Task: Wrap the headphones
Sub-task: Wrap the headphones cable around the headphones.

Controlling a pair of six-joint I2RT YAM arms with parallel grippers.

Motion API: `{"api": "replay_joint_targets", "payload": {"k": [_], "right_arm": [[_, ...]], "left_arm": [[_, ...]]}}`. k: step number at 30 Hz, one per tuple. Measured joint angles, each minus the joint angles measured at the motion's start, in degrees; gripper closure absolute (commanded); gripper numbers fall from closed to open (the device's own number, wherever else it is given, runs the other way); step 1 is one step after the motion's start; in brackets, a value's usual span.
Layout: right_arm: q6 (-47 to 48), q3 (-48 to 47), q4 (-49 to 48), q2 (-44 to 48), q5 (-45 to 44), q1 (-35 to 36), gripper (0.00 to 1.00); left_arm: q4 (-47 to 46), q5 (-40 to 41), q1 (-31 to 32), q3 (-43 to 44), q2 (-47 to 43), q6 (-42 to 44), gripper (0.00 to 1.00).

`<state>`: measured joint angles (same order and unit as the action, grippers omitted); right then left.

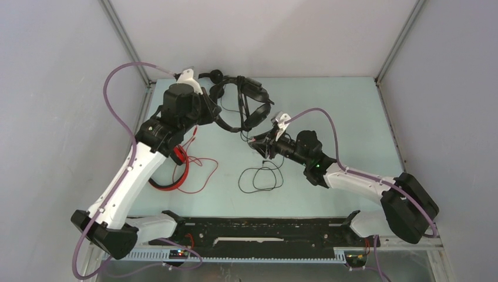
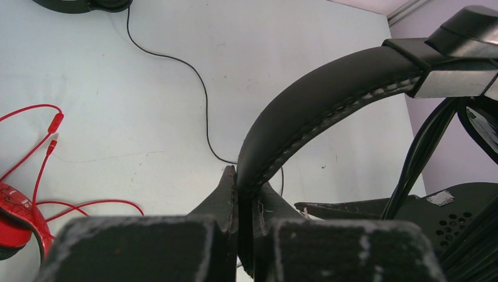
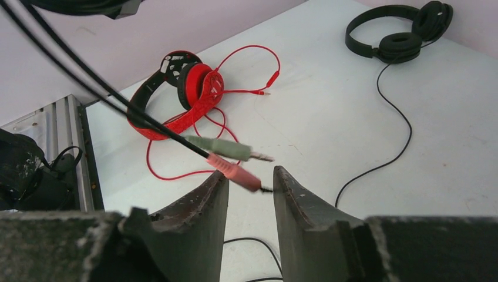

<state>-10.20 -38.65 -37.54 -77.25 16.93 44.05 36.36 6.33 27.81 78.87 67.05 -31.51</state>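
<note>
Bulky black headphones (image 2: 329, 88) in left hand (image 2: 242, 187)

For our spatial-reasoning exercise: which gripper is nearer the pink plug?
Right. The right gripper straddles the pink plug, jaws open; the left gripper clamps the black headband, farther away.

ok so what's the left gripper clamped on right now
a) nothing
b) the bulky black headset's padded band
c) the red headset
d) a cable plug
b: the left wrist view shows the left gripper shut on the stitched padded band of the bulky black headset.
</note>
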Motion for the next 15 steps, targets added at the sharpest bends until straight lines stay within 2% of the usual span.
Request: {"api": "replay_joint_targets", "payload": {"k": [7, 11, 15], "right_arm": [[-1.49, 0.37, 5.33, 3.85, -1.9, -0.04, 0.48], [-1.64, 0.46, 11.04, 8.81, -3.19, -0.09, 0.31], [-0.44, 0.46, 17.07, 14.08, -4.35, -0.2, 0.29]], "left_arm": [[0.55, 0.9, -0.37, 2.45, 2.43, 0.42, 1.0], [1.97, 2.21, -0.98, 5.35, 5.07, 1.62, 1.0], [3.1, 3.17, -1.49, 6.67, 6.27, 2.91, 1.0]]}}
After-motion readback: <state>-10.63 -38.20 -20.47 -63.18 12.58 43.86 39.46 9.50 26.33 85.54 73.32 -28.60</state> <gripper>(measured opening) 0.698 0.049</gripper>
